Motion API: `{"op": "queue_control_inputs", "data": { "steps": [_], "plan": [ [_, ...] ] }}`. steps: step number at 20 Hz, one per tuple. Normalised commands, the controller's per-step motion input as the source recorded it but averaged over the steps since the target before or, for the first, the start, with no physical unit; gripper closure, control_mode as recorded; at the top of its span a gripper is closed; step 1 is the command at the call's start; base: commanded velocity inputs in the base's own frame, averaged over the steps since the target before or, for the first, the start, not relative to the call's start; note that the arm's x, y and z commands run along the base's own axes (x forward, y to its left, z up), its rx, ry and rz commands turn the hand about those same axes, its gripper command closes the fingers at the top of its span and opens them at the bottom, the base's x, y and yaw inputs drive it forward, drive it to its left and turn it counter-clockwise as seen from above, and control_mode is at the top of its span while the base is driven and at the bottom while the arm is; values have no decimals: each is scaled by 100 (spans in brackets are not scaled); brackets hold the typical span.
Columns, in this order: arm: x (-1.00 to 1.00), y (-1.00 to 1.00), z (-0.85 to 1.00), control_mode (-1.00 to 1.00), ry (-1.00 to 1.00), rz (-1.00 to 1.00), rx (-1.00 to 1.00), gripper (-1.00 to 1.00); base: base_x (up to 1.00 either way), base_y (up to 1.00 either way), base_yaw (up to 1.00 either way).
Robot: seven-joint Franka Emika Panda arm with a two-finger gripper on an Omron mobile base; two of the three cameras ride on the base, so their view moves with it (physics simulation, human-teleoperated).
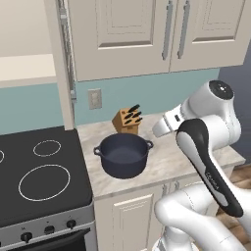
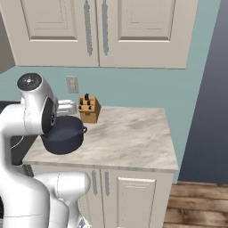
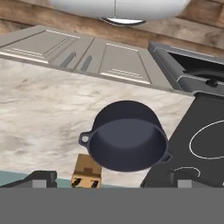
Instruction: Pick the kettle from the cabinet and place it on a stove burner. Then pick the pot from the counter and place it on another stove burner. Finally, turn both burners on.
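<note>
The pot (image 3: 127, 135), the wide navy one with two side handles, is the thing in hand at this moment, and it lies directly beyond the fingers (image 3: 108, 180), whose two dark tips stand far apart at the bottom of the hand view, fully spread and holding nothing. The pot sits on the marbled bench (image 1: 166, 162), empty and lidless, well short of being touched; in the left base view the hand hangs above and behind it, toward the wall. Just behind the pot, against the blue wall, stands a wooden knife block (image 1: 127, 120), close to the pot's far rim but apart from it. Beside the pot, on its side away from the bench's free end, lies the black cooktop (image 1: 41, 171) with its white burner rings (image 1: 44, 182), all of the visible rings bare. Above the pot, the cream cabinet doors (image 1: 142, 34) are shut, and no kettle can be made out on the visible part of the cooktop, so whether the kettle step is done cannot be judged from here. The step looks to be the approach to the pot. The next move, as I judge it, calls for lowering the spread fingers over one wall of the pot's rim, keeping clear of the knife block, closing on it, then carrying it sideways onto a free ring.
</note>
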Motion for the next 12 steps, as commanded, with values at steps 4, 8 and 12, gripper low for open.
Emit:
{"op": "queue_control_inputs", "data": {
  "steps": [4, 8, 12],
  "plan": [
    [23, 0, -22, -100, 7, 0, 1, -100, 0, 0, 0],
    [17, 0, -19, -100, 4, 0, 2, -100, 0, 0, 0],
    [10, -1, -17, -100, 1, 0, 3, -100, 0, 0, 0]
  ]
}}
